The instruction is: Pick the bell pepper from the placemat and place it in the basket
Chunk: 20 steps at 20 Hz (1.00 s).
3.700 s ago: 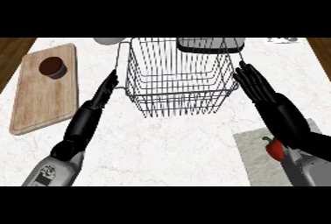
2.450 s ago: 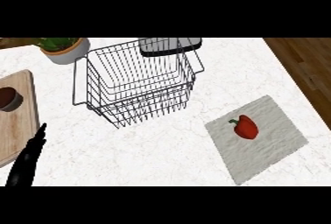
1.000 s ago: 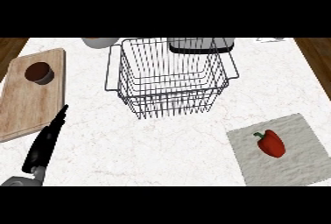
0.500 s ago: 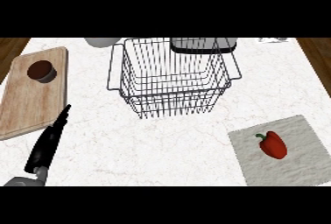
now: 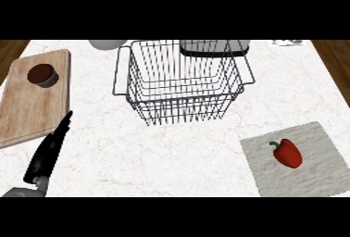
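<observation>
Since only the left hand [image 5: 49, 152] shows, at about eight o'clock near the lower left edge with its fingers straight and holding nothing, the bell pepper [image 5: 288, 153] lies well apart from it, far across the surface toward four o'clock. It rests on the grey placemat [image 5: 321, 176], its long axis running from the stem at roughly ten o'clock to the tip at four o'clock, with the wire basket [image 5: 183, 83] up at twelve o'clock. No right hand is in sight, yet judging by sides it would be the nearer one to reach.
</observation>
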Motion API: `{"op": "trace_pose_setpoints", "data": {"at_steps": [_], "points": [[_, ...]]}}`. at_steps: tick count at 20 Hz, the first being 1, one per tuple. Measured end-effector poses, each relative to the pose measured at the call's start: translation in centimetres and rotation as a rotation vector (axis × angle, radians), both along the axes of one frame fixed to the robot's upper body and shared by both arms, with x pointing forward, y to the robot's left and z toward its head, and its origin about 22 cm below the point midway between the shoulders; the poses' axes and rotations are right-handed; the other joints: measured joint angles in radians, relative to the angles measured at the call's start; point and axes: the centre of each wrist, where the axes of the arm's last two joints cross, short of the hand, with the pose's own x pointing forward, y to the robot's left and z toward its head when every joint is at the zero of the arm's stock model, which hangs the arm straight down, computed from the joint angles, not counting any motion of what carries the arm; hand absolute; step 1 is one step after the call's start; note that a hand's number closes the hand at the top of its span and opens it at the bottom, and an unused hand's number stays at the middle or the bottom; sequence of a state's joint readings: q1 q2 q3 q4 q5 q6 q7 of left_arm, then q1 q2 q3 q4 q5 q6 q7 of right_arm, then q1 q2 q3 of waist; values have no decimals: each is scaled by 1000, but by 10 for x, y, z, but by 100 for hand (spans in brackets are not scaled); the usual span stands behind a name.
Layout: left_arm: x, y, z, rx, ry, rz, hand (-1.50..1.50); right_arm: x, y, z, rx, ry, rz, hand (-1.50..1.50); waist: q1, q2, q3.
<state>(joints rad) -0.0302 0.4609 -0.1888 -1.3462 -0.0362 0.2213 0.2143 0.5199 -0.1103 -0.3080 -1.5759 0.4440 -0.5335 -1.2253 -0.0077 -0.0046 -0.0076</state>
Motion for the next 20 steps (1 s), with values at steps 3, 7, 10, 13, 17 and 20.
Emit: {"op": "trace_pose_setpoints", "data": {"at_steps": [3,7,10,13,17,20], "points": [[-2,-2,0,-2,5,-2,0,4,-2,0,-22,3,4,-150,0,-1,-4],[1,-3,2,-1,-1,-7,0,9,0,-2,-40,5,3,-150,-2,-1,-8],[3,-6,0,-4,1,-9,0,15,-4,1,-88,23,16,-150,-5,-2,-17],[0,-2,1,-5,-1,-7,0,18,-2,-4,-115,56,17,-150,-3,0,-16],[4,-5,4,0,0,-6,0,27,-5,-12,-139,83,8,-150,-3,1,-15],[1,0,3,-4,3,-9,0,35,-7,-13,-164,95,14,-150,-2,3,-14]]}}
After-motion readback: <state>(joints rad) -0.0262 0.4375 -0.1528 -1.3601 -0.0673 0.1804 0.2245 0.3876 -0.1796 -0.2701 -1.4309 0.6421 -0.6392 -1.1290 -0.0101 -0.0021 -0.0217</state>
